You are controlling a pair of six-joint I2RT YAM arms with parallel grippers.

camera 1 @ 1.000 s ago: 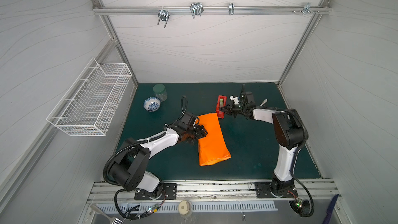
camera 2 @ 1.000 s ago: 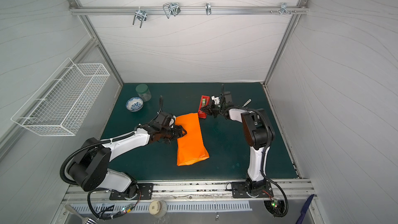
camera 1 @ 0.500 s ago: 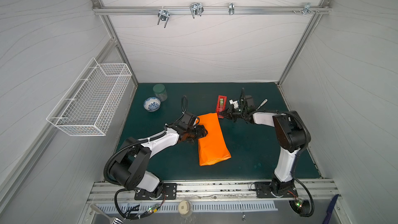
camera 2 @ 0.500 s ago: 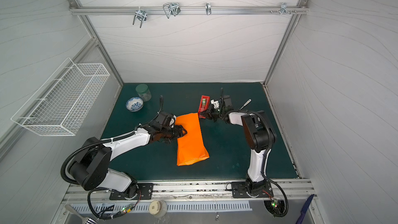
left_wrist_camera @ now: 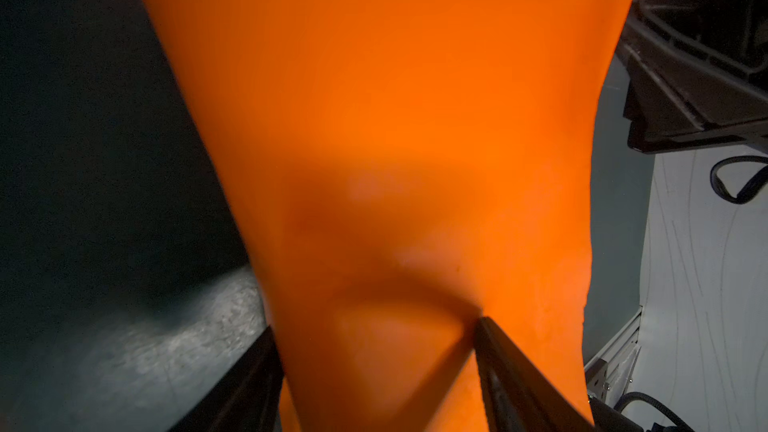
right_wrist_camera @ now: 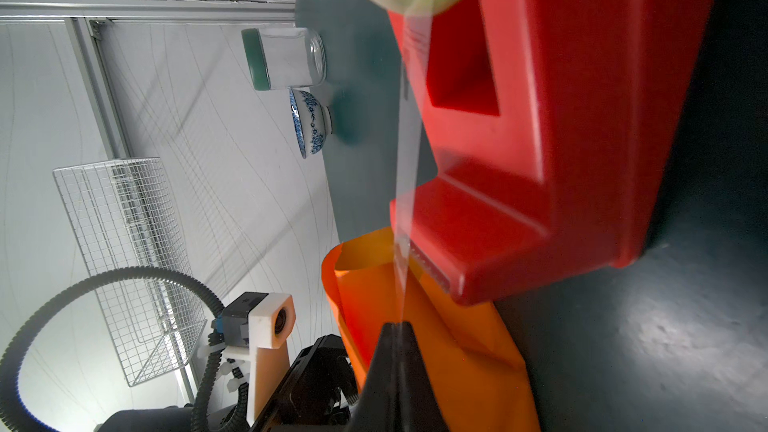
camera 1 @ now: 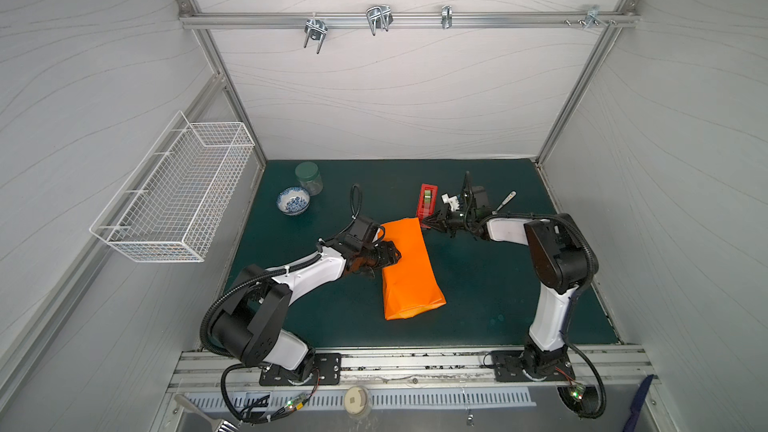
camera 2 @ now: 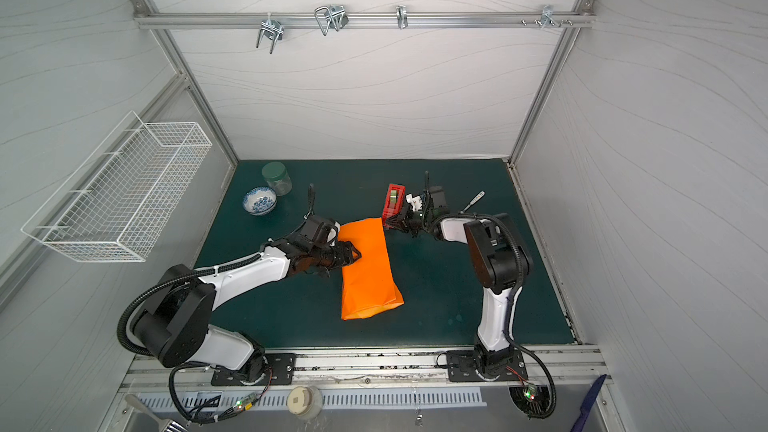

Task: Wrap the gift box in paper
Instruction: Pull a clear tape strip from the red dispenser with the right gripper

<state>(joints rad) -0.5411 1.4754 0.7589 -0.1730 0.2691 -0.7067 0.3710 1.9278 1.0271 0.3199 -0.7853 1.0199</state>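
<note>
The orange paper (camera 1: 409, 268) (camera 2: 368, 268) lies folded into a long packet on the green mat; the gift box is hidden inside it. My left gripper (camera 1: 395, 257) (camera 2: 356, 257) (left_wrist_camera: 374, 326) reaches in from the left, its jaws wide apart and clamped on the packet's left edge, one finger (left_wrist_camera: 498, 359) denting the top paper. My right gripper (camera 1: 426, 222) (camera 2: 388, 223) (right_wrist_camera: 397, 326) is shut on a clear tape strip (right_wrist_camera: 409, 139) drawn from the red tape dispenser (camera 1: 427, 200) (right_wrist_camera: 561, 139). It hangs just over the packet's far right corner.
A blue-patterned bowl (camera 1: 293, 200) and a green-lidded jar (camera 1: 309, 177) stand at the back left. A white-handled tool (camera 1: 505, 201) lies behind the right arm. A wire basket (camera 1: 174, 197) hangs on the left wall.
My right gripper has drawn slightly away from the dispenser toward the packet's far corner, with the tape in it. The left arm and the paper have stayed put.
</note>
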